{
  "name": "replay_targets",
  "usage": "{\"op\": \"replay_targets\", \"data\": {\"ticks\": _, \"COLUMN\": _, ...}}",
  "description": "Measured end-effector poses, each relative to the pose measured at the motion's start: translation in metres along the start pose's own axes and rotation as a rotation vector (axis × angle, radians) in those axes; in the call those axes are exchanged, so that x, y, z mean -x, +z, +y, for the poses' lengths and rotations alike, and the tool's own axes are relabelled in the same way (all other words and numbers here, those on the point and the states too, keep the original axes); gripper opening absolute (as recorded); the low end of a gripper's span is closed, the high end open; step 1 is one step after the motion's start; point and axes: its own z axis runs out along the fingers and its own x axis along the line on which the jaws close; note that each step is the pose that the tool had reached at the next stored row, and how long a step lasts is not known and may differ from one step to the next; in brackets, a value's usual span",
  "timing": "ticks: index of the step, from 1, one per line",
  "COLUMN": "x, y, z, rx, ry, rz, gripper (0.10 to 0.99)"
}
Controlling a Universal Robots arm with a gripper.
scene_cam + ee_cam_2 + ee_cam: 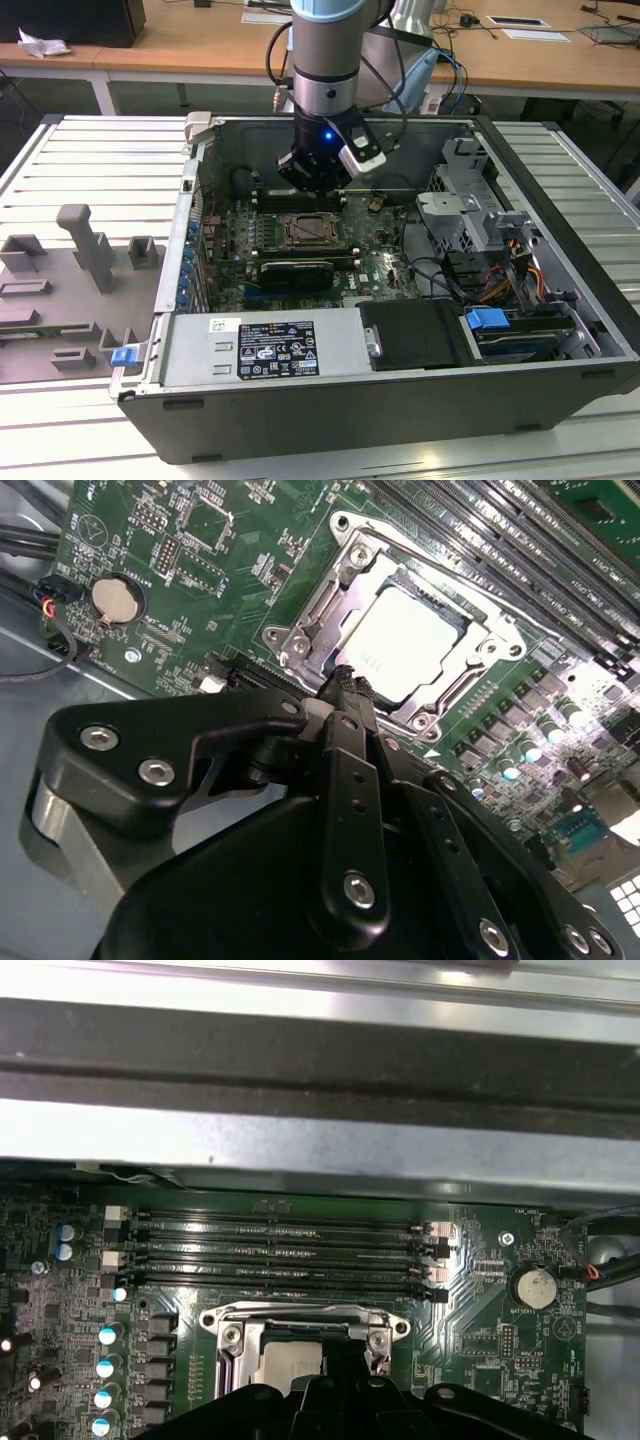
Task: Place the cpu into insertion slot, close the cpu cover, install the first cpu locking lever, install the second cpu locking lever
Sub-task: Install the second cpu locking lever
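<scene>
The pincer (347, 680) hangs just above the near edge of the insertion slot (405, 640) in the second wrist view. Its black fingers (345, 770) look pressed close together, narrow, with nothing seen between them. In the exterior view the pincer (318, 185) sits low inside the open computer case (560, 250), over the back part of the green board (380, 265).

The cpu (408, 645) lies flat inside the slot, its pale top showing. The cpu cover (330, 595) lies down around the chip like a shiny frame, with the chip showing through its square hole. In the first wrist view the cover (300, 1322) and a bit of the cpu (295, 1365) peek out past the dark pincer body.

Long black memory slots (280, 1255) run beside the slot, toward the back wall of the case. A round silver battery (118, 598) sits on the board well apart from the slot.

The case lies on a pale ribbed table (60, 150). Grey holder blocks (90, 250) stand on the table at the exterior view's left.
</scene>
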Motion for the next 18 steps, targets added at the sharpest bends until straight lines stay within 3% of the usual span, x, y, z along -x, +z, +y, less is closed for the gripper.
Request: {"op": "replay_targets", "data": {"ticks": 18, "x": -0.0001, "y": -0.0005, "z": -0.0084, "rx": 0.000, "ry": 0.000, "rz": 0.0000, "gripper": 0.106}}
